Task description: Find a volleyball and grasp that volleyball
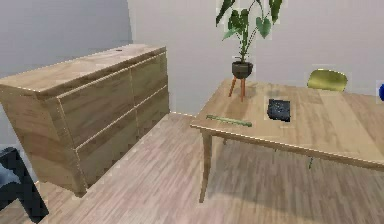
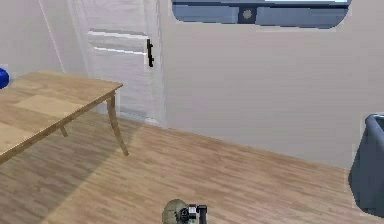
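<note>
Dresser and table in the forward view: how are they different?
The dresser is a closed box with drawer fronts reaching down to the floor; the table is a flat top on thin legs, open underneath. The dresser stands along the wall; the table stands farther out on the floor, with a chair behind it. Both are light wood.

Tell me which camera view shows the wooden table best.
The forward view: the wooden table shows most of its top, with a dark flat object and a thin green stick lying on it, and a front leg. The arm side view catches one end of its top and two legs.
</note>
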You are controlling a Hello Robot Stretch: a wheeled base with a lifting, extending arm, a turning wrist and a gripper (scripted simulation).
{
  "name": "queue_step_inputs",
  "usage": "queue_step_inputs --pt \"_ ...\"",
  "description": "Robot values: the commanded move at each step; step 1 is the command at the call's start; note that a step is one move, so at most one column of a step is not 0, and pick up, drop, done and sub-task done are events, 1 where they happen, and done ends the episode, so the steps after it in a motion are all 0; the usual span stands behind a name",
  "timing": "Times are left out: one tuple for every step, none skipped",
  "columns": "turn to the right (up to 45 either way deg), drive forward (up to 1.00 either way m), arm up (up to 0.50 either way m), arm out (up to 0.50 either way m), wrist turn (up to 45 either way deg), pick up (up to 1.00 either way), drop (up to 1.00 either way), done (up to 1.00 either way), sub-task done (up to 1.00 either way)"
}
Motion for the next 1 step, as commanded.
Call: queue_step_inputs --pt "0.0 0.0 0.0 0.0 45.0 0.0 0.0 0.0 0.0"
